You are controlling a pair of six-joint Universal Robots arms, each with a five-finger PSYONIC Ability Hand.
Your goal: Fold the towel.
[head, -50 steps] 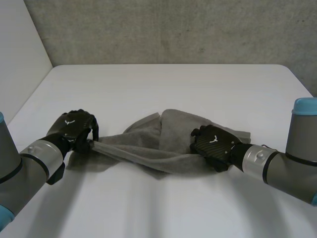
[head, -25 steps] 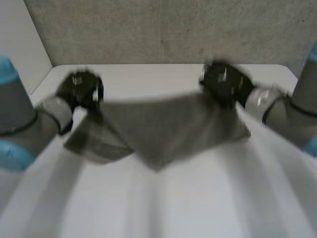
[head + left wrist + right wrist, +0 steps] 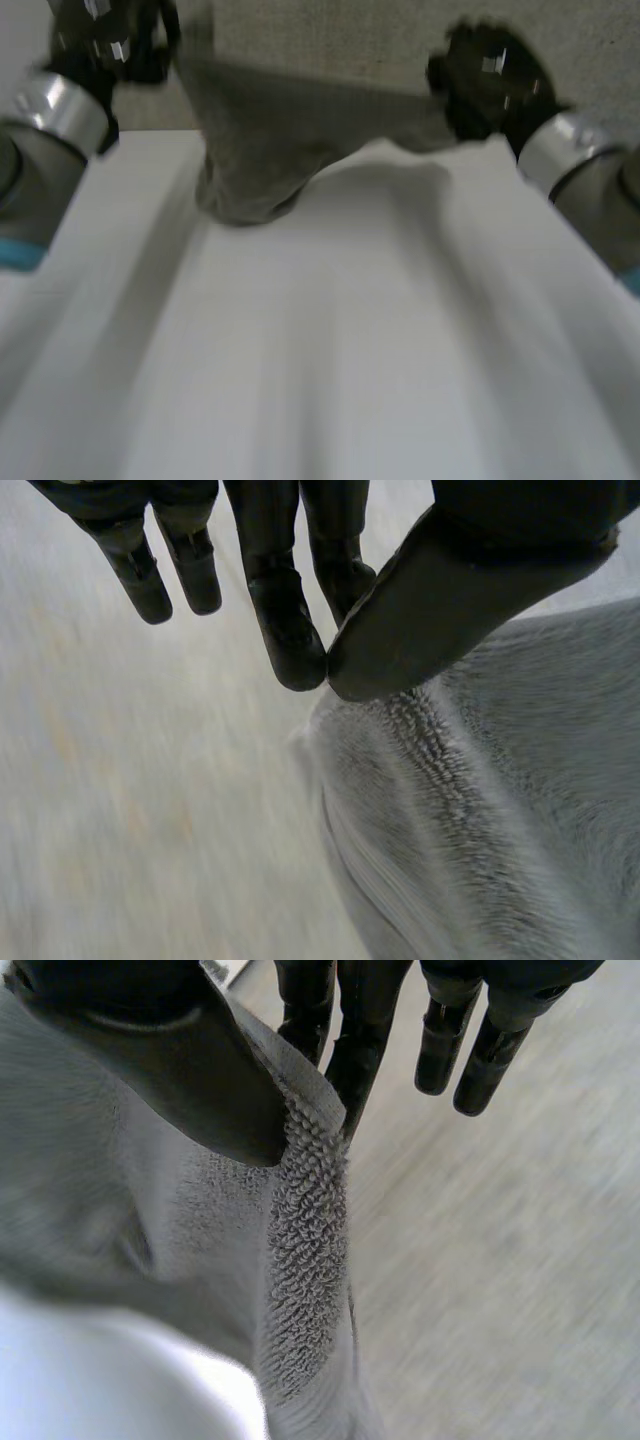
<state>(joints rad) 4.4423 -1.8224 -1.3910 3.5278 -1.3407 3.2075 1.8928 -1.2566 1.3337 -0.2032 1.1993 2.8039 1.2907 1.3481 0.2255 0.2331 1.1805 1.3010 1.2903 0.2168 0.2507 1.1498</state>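
Head view: left hand (image 3: pixel 110 40) and right hand (image 3: pixel 490 75) are holding the grey towel (image 3: pixel 265 150) up over the white worktop (image 3: pixel 350 350). The cloth is sagging between them, its lowest bunch hanging nearer the left hand.

Left wrist view: thumb is pinching a towel (image 3: pixel 480 810) corner against one finger, the other fingers pointing straight.

Right wrist view: thumb is pressing the towel's (image 3: pixel 300 1240) edge against the fingers, the rest extending straight.

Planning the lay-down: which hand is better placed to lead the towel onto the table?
Left, narrowly. The left hand and right hand both pinch the towel above the table. Its loose bulk hangs nearer the left hand, closest to the table, so lowering that side would probably land it first.
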